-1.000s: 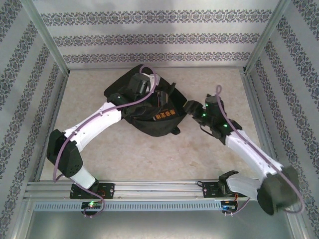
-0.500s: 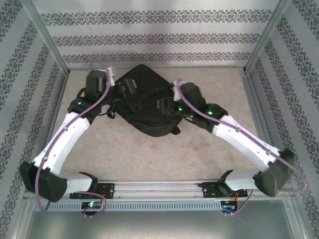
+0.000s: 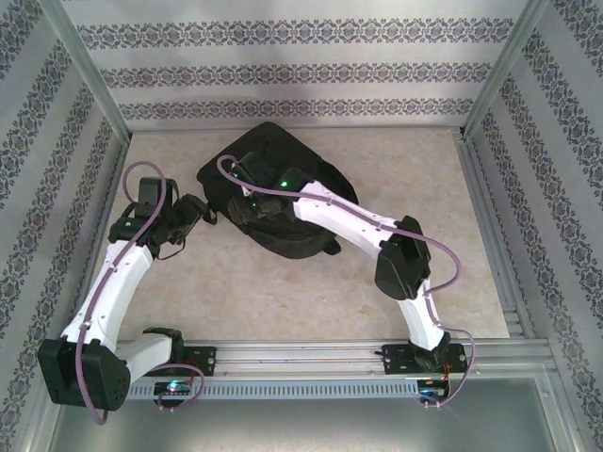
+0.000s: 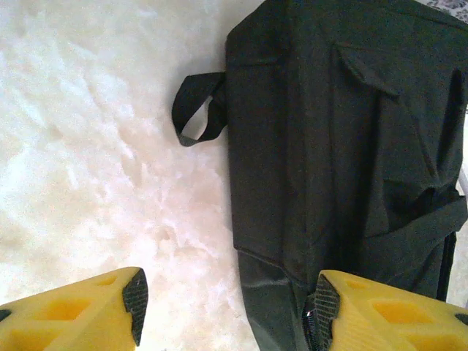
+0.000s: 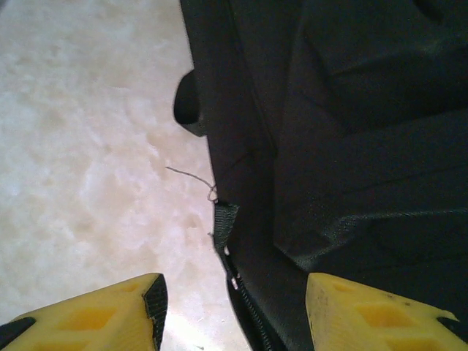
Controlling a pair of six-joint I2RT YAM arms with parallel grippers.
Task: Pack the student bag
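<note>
**Q:** Where did the student bag (image 3: 273,151) lie?

**A:** It lay flat and slumped on the pale stone-patterned table (image 3: 283,292), toward the far side and slightly left of centre. A small carry loop (image 4: 196,110) projected from its edge onto the bare surface.

**Q:** How was the left gripper (image 4: 227,300) placed, and how did its jaws stand?

**A:** It hovered just beside the bag's left edge. Its yellow fingers (image 4: 88,311) stood wide apart and gripped nothing. In the left wrist view one finger was over the table and the other over black fabric.

**Q:** And the right gripper (image 5: 234,300)?

**A:** The right arm reached across the top of the bag from the right. Its jaws were likewise spread wide and empty. In the right wrist view they straddled the bag's edge, with table beneath one finger and fabric beneath the other. A loose thread (image 5: 190,175) trailed from that edge onto the table.

**Q:** Was either gripper touching the bag?

**A:** That could not be determined from the views.
</note>
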